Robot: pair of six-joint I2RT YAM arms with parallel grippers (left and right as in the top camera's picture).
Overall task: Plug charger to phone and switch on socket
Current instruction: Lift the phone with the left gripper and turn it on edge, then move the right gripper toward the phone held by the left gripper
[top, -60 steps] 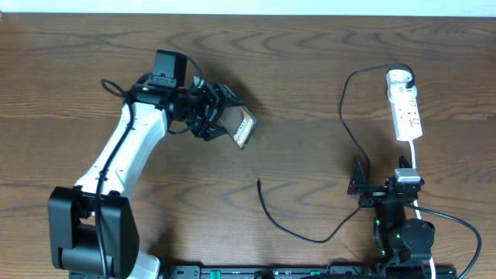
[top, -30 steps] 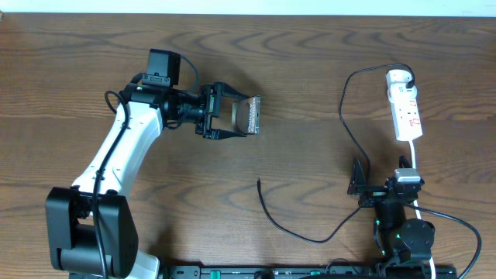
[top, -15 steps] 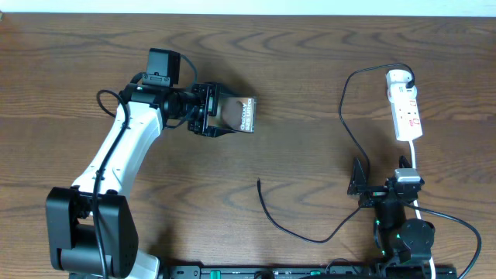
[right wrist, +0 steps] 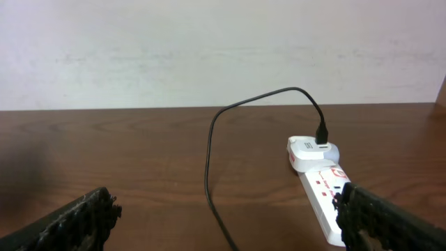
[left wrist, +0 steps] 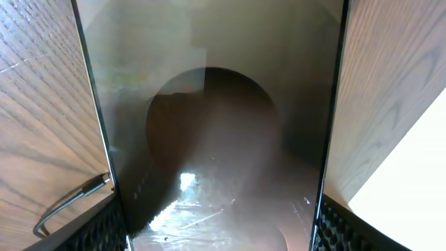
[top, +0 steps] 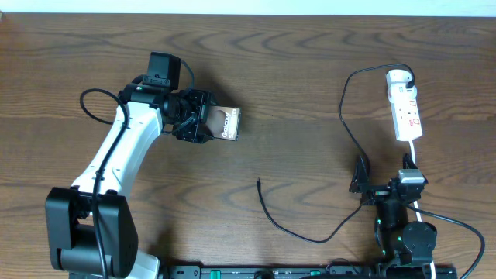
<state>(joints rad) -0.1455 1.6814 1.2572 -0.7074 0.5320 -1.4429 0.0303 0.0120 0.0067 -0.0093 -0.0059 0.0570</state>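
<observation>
Overhead: left arm point(top: 116, 155) is reaching up from its base at the lower left, with the wrist bending right. The left pincer point(top: 208, 124) is clamping the phone point(top: 225, 122) at the upper left of the counter point(top: 310, 46), well apart from everything else. The phone is sticking out to the right of the fingers, tan screen tilting toward the camera. It's clear of the wood. The right arm is sitting folded at the lower right, and the right pincer point(top: 359, 184) is pointing up the counter. The socket point(top: 404, 105) is lying at the upper right, long axis running near-vertical in frame, rounded end on top. The charger point(top: 342, 108) is looping left from that end, running down past the right pincer, with its free tip lying mid-counter and pointing up.

Left wrist: the phone point(left wrist: 209, 125) is filling the gap, with the pads point(left wrist: 97, 230) pressing both long edges. Its long axis is running up and down the frame.

Right wrist: the pincer point(right wrist: 226, 199) is gaping wide, holding nothing. The socket point(right wrist: 320, 181) is lying ahead to the right, its long axis angling toward the lens. The charger point(right wrist: 209, 167) is arching up out of the socket's far end.
</observation>
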